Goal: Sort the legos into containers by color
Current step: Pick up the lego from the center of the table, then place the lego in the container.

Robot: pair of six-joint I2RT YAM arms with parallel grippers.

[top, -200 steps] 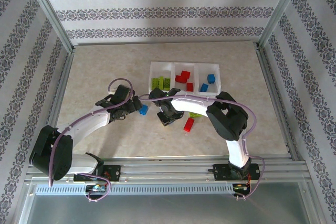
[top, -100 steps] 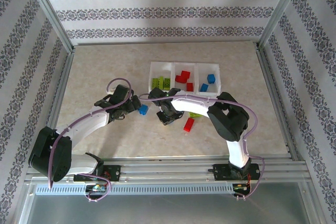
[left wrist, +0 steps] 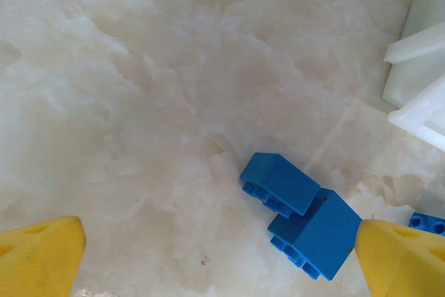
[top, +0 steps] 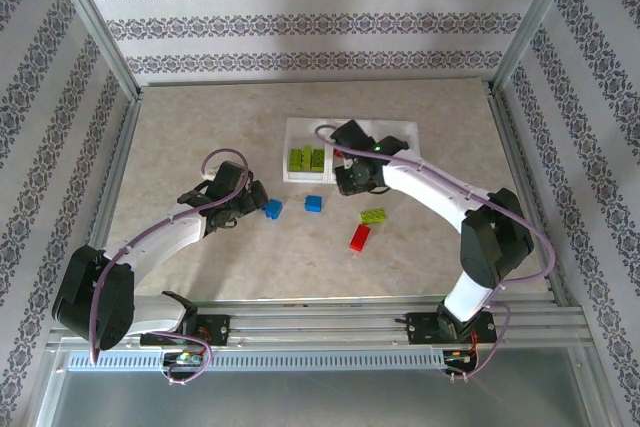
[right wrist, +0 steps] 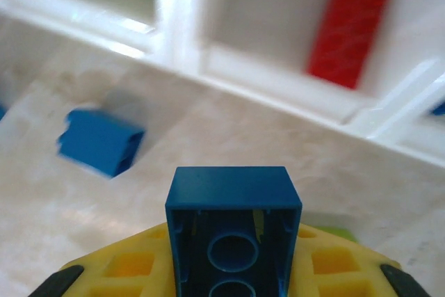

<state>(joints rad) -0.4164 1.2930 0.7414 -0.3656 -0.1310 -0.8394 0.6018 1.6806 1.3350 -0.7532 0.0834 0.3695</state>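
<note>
Right end effector [top: 353, 175] clamped on a blue brick [right wrist: 233, 203], hollow underside toward the wrist camera, just in front of the tray [right wrist: 177, 5], facing the compartment holding a red brick [right wrist: 348, 29].

Risk: releasing here would drop blue on the tabletop. The grip looks shallow, so the brick could slip.

Left end effector [left wrist: 215, 259] spread wide over two touching blue bricks [left wrist: 280, 182] on the tabletop [left wrist: 139, 102], left of the tray.

legos [left wrist: 278, 182]: smooth plastic | tray [right wrist: 174, 26]: glossy white plastic | tabletop [left wrist: 139, 67]: smooth marbled, slight sheen
</note>
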